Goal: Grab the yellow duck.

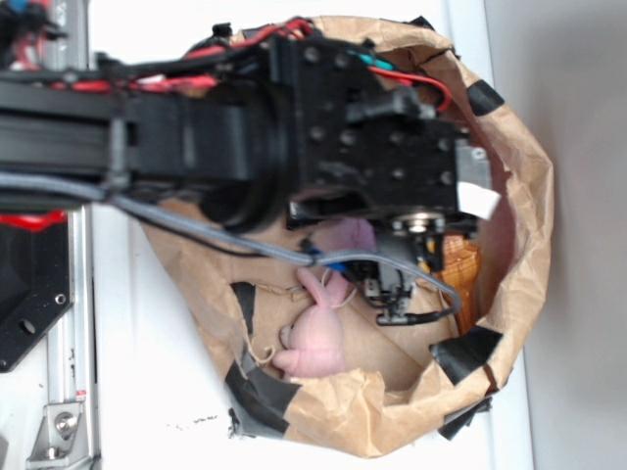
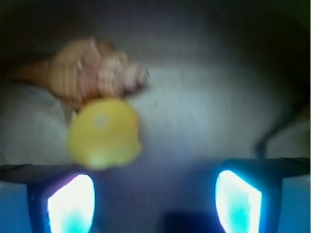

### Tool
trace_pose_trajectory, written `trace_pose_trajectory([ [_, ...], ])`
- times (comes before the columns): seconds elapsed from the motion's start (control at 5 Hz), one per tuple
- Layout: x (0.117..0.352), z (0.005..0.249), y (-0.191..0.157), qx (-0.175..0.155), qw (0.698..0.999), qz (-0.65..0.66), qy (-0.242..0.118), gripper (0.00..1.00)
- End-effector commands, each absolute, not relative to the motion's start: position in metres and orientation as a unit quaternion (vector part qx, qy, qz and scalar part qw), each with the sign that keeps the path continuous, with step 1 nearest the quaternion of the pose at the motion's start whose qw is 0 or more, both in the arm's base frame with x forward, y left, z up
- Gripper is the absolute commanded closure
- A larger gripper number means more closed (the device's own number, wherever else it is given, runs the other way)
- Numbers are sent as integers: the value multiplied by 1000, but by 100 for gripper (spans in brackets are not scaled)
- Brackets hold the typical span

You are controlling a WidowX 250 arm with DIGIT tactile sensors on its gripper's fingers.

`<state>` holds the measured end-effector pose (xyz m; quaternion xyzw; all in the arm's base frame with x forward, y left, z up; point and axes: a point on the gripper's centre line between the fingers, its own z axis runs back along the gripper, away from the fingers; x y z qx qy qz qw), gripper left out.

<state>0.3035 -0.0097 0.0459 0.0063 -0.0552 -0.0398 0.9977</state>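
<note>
Hovering inside the paper bag (image 1: pixel 509 196), the gripper (image 2: pixel 154 194) has its two fingers (image 2: pixel 70 204) spread wide with nothing between them. Yellow duck (image 2: pixel 104 133) — just ahead of the left-of-frame finger in the wrist view, well off the midline of the gap; rounded, no clear long axis through the blur. Seashell (image 2: pixel 82 70) — touching or just behind the duck. Pink bunny (image 1: pixel 318 333) — beside the arm (image 1: pixel 245 127), which reaches in from above, wrist pointing down; a sideways shift likely precedes closing.
</note>
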Motion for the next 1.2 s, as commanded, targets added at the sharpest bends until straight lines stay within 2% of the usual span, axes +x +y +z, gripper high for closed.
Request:
trace_pose_trajectory([
  [0.0, 325, 46, -23, -43, 992, -87, -79, 0],
  [0.2, 330, 34, -31, -19, 994, -85, -64, 0],
  [0.4, 330, 29, -30, -8, 995, -74, -61, 100],
  [0.6, 326, 32, -22, -1, 997, -61, -57, 100],
  [0.8, 311, 55, -13, 6, 997, -47, -63, 100],
  [1.0, 285, 87, 3, -4, 997, -30, -67, 100],
])
